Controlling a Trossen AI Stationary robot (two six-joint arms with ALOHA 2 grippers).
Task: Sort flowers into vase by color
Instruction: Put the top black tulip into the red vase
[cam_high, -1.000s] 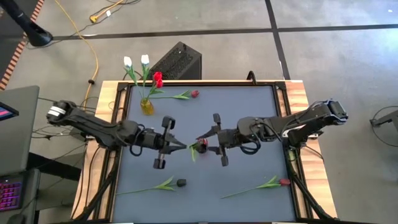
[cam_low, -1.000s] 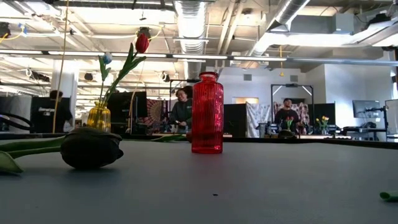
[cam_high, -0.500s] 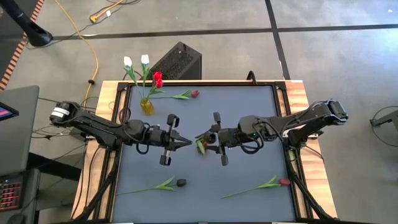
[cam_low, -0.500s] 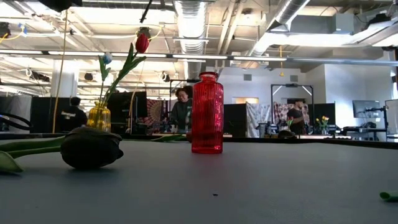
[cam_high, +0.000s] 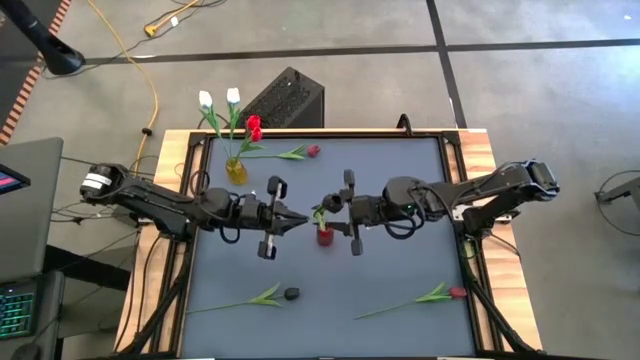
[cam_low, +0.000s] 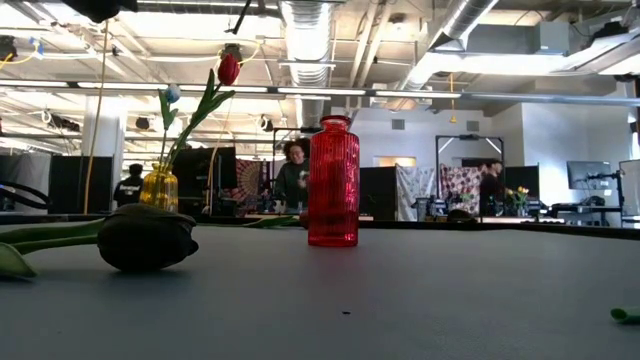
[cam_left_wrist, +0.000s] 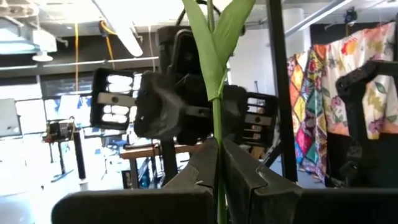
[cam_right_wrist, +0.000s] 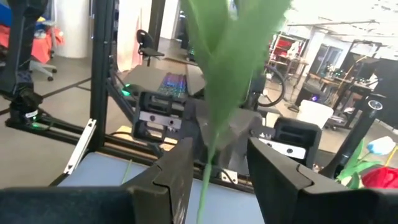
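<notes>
My left gripper is shut on a green-stemmed flower above the table's middle; its dark head shows by my right gripper's fingers. My right gripper faces it from the right, open, with its fingers either side of the same stem and leaves. The red vase stands on the table just under them and also shows in the low view. A yellow vase at the far left holds two white flowers and two red ones. My left gripper pinches the flower's thin stem just below the leaves, between its two fingers. The fingers come roughly level from the table's left and lie across the stem. The stem stands upright with its leaves above, lifted clear of the table.
Loose flowers lie on the mat: a red one at the far edge, a dark one near left, its head close to the low camera, and a red one near right. A black box stands beyond the table.
My left gripper has carried the flower a little toward the table's far edge and right. The leaves have come partly off the red vase's top, more of which now shows. Both grippers' finger gaps look unchanged.
</notes>
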